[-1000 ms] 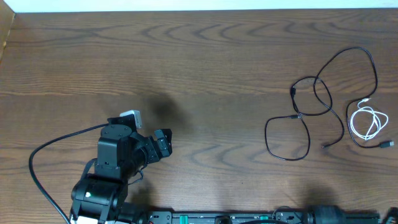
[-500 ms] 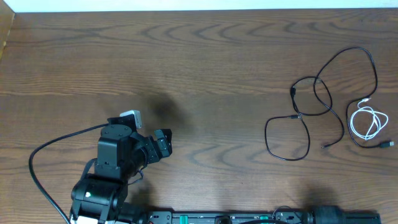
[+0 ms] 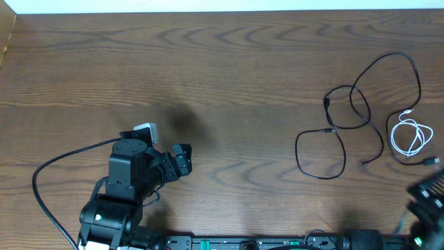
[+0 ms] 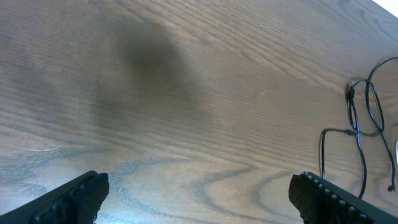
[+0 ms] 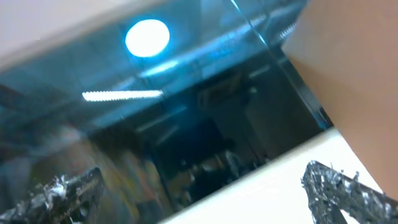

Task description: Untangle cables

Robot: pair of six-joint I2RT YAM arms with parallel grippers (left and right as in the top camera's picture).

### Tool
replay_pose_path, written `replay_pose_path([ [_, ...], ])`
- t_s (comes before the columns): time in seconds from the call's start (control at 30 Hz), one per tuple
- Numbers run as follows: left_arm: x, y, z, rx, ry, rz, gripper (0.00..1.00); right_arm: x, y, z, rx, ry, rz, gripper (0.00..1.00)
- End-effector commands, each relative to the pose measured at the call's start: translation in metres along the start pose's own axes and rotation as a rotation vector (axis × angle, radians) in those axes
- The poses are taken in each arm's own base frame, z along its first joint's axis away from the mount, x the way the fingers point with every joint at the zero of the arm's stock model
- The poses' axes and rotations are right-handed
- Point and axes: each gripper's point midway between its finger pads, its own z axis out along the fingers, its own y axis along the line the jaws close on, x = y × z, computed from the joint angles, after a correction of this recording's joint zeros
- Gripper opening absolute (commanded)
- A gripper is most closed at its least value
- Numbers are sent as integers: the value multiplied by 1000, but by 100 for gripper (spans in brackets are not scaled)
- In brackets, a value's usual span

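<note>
The cables lie on the right part of the wooden table. The black cable (image 3: 357, 107) runs in several loose overlapping loops, and a small white cable (image 3: 408, 136) is coiled just to its right. My left gripper (image 3: 183, 157) hovers well above the table at the lower left, far from them and open. In the left wrist view its gripper (image 4: 199, 196) has only bare wood between the fingers, and the black cable (image 4: 357, 121) shows at the right edge. My right arm (image 3: 429, 193) pokes in at the bottom right corner, just below the white coil. Its gripper (image 5: 202, 190) is open and empty, facing a blurred room.
A thick black wire (image 3: 52, 173) curves from the left arm's base across the lower left of the table (image 3: 229, 83). A rail with the arm mounts (image 3: 263, 243) runs along the front edge. A pale wall strip (image 3: 222, 5) borders the far edge.
The right arm has come into the overhead view at the bottom right corner. The left arm and the cables have not moved.
</note>
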Motion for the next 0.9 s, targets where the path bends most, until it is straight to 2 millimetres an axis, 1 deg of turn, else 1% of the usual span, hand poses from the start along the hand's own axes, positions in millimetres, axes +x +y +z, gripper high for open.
replay_pose_path([
  [0.0, -1, 1, -1, -6, -7, 12, 98, 34, -15, -1, 26, 66, -23, 99],
  [0.03, -1, 1, -1, -6, -7, 12, 98, 47, -20, -2, 37, 91, -31, 99],
  [0.2, -1, 1, -1, -6, -7, 12, 98, 97, -44, -9, 80, 193, -62, 99],
  [0.33, -1, 1, -1, -6, -7, 12, 98, 131, -61, -18, 109, 263, -84, 99],
  [0.5, -1, 1, -1, -6, -7, 12, 98, 166, -79, -30, 143, 343, -109, 99],
  [0.6, -1, 1, -1, -6, -7, 12, 98, 191, -93, -42, 167, 399, -126, 99],
  [0.87, -1, 1, -1, -6, -7, 12, 98, 234, -120, -67, 229, 539, -171, 99],
])
